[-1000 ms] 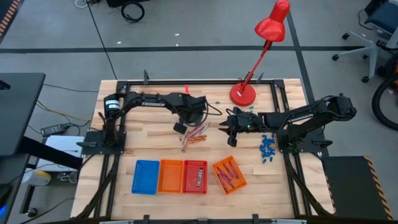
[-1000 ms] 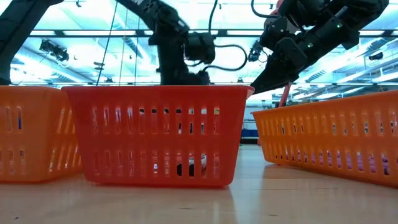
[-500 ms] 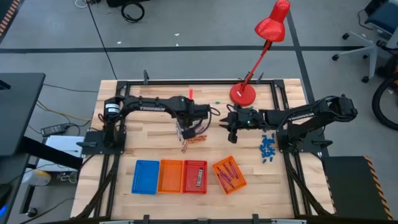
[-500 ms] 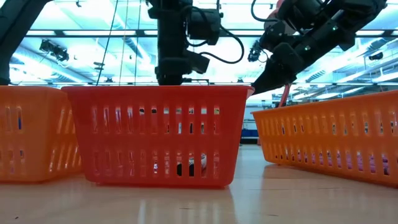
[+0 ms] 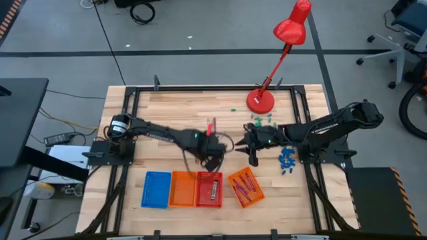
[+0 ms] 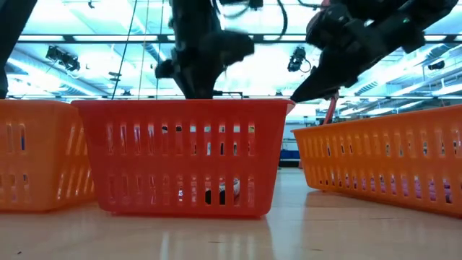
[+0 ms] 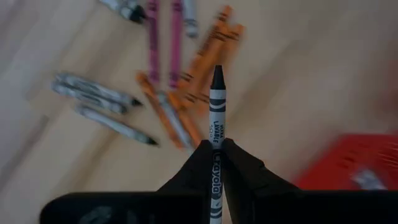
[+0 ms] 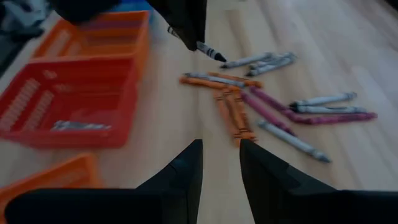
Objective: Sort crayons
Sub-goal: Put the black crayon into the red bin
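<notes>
While the left tool (image 7: 215, 163) pinches a slim paper-wrapped grey crayon (image 7: 216, 118), the right tool (image 8: 219, 163) gapes empty.

The word "Crayola" is showing along the wrapper of the grey crayon (image 7: 216, 134) that the left claw (image 7: 214, 163) is gripping; "LAVABLE" is reading above it.
</notes>
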Available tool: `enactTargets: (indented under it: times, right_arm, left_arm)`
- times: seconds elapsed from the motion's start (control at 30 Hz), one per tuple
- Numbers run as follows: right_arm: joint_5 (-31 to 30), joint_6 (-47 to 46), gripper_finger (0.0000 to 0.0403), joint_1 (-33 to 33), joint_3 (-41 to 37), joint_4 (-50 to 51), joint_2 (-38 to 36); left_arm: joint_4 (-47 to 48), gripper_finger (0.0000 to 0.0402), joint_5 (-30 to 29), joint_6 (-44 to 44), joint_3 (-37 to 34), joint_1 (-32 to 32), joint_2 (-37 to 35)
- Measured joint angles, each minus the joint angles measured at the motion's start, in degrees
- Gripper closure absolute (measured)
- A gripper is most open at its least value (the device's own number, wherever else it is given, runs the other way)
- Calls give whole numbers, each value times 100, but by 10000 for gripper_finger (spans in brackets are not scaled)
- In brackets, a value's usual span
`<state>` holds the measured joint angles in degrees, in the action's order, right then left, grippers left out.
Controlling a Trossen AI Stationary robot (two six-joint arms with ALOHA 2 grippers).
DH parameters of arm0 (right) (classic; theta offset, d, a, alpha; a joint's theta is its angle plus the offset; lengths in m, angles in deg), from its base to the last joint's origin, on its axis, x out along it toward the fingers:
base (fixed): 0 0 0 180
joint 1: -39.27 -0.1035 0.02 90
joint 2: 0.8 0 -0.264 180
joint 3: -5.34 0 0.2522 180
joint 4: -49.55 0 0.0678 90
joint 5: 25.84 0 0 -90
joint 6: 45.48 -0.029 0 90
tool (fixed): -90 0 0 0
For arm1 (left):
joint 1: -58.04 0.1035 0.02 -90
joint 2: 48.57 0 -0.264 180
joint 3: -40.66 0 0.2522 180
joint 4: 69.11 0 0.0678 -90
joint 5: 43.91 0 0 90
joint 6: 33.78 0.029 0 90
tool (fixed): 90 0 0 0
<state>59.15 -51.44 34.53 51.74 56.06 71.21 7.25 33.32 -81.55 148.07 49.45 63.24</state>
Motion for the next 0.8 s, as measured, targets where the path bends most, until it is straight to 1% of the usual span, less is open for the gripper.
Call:
enactTargets:
  times: [0.1,0.17,0.23,0.33,0.47,0.8]
  right_arm:
    - [-495,163,292,-431,0,-8,0]
    - [-838,297,292,-688,-2,-81,0]
    - [-957,387,292,-890,-2,-178,0]
    - [-938,424,292,-1140,-2,-223,0]
    - [-860,454,292,-1405,-4,-217,0]
    - [-843,466,292,-2044,-7,-210,0]
  left_arm:
    - [-130,372,-239,-769,140,-489,-7]
    - [-386,372,-259,-1295,182,-795,-11]
    - [-683,372,-260,-1821,201,-1070,-11]
    - [-1193,372,-285,-2491,203,-1421,62]
    - [-1653,372,-358,-3034,200,-1735,281]
    - [-1605,371,-612,-4264,201,-1961,469]
